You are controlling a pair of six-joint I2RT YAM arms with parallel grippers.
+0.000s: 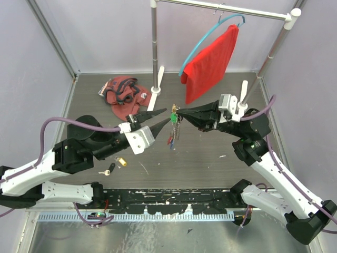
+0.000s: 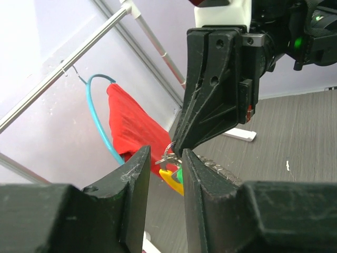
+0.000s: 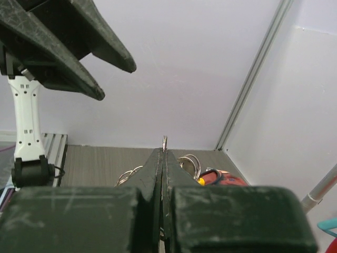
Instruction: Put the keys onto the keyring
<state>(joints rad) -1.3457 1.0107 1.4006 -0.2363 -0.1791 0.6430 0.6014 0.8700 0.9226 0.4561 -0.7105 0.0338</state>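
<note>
Table [image 1: 210,158] grey, walls [image 1: 105,37] lilac; right tool [image 1: 178,111] seemingly pinches keyring [image 2: 167,155], left tool [image 1: 166,115] spread.

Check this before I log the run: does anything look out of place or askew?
The red cloth hangs bunched to one side of the blue hanger, leaving it lopsided. A crumpled reddish garment lies heaped on the table beside the rack post, not hung.
</note>
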